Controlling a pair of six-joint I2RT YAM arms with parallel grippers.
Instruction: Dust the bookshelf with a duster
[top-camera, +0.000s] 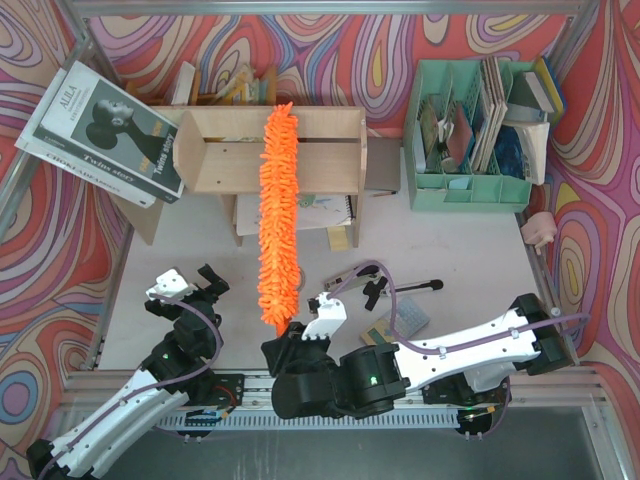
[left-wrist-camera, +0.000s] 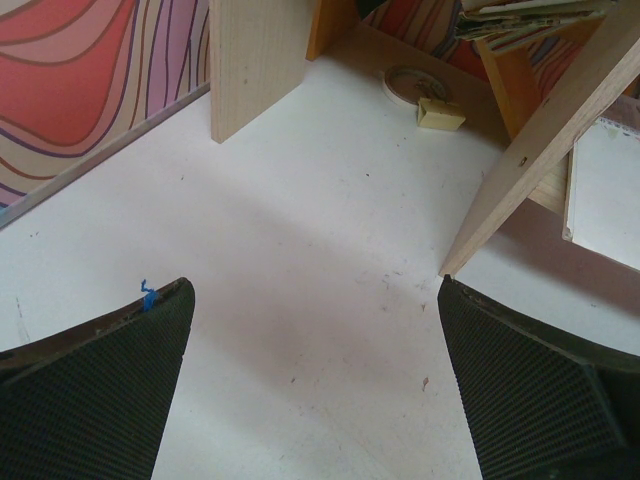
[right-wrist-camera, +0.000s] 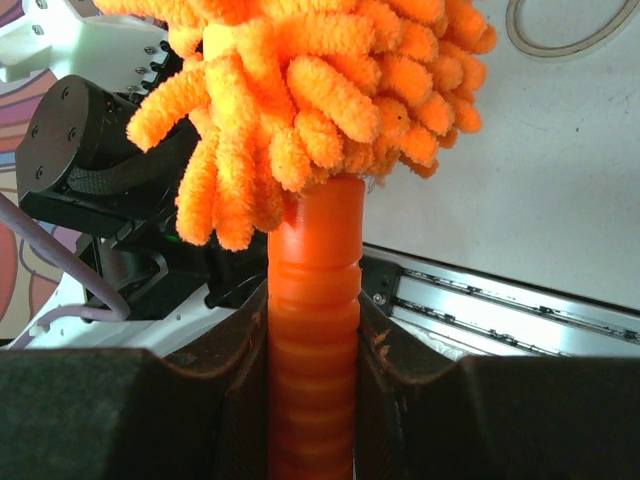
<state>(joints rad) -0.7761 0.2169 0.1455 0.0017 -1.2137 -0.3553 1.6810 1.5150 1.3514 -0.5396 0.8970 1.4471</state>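
My right end effector (right-wrist-camera: 315, 350) is clenched on the ribbed orange handle of the duster (top-camera: 278, 210), the fingers pressed against it on both sides. From this grip the shaggy head runs straight ahead of me and lies across the top board of the bookshelf (top-camera: 330, 165), its tip at the far edge. My left end effector (left-wrist-camera: 315, 330) is released, fingers spread wide and holding nothing, above bare bench (top-camera: 470, 250). The bookshelf's wooden legs stand just ahead of it.
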